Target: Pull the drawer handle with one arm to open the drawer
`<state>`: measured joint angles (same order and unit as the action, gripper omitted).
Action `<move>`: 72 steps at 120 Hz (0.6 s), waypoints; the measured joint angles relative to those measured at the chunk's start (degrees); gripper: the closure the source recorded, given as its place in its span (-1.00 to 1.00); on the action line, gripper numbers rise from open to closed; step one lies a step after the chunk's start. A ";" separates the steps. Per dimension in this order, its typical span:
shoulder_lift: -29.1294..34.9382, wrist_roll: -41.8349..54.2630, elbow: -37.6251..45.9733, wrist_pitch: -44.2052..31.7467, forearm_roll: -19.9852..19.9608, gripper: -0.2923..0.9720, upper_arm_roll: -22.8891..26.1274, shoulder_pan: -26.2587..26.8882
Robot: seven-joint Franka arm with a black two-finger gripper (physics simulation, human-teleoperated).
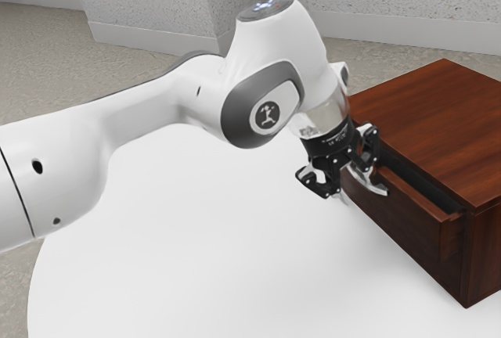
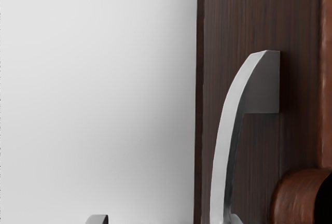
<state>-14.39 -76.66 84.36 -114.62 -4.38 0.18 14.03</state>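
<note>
Gripper (image 1: pixel 344 177) fingers are standing spread apart, straddling the drawer handle (image 1: pixel 369 180) without clamping it, as the white arm (image 1: pixel 156 119) is reaching in from the exterior view's left and bending down at the wrist. The bowed grey metal handle (image 2: pixel 231 146) is lying lengthwise along the dark wood-grain drawer front (image 1: pixel 403 217), which is sitting slightly out of the boxy cabinet (image 1: pixel 438 111) on a white table (image 1: pixel 196 275).

Dark wooden drawer (image 1: pixel 407 221), which I see pulled slightly out; curved grey metal handle (image 1: pixel 371 182) on its front.
</note>
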 joint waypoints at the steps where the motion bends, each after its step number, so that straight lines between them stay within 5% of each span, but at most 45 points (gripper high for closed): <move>1: 0.10 0.01 0.10 -0.03 0.02 0.17 -0.01 0.01; 72: 4.26 0.32 6.49 -4.21 2.29 0.19 0.05 0.32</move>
<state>-10.12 -76.34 90.85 -118.83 -2.09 0.23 14.35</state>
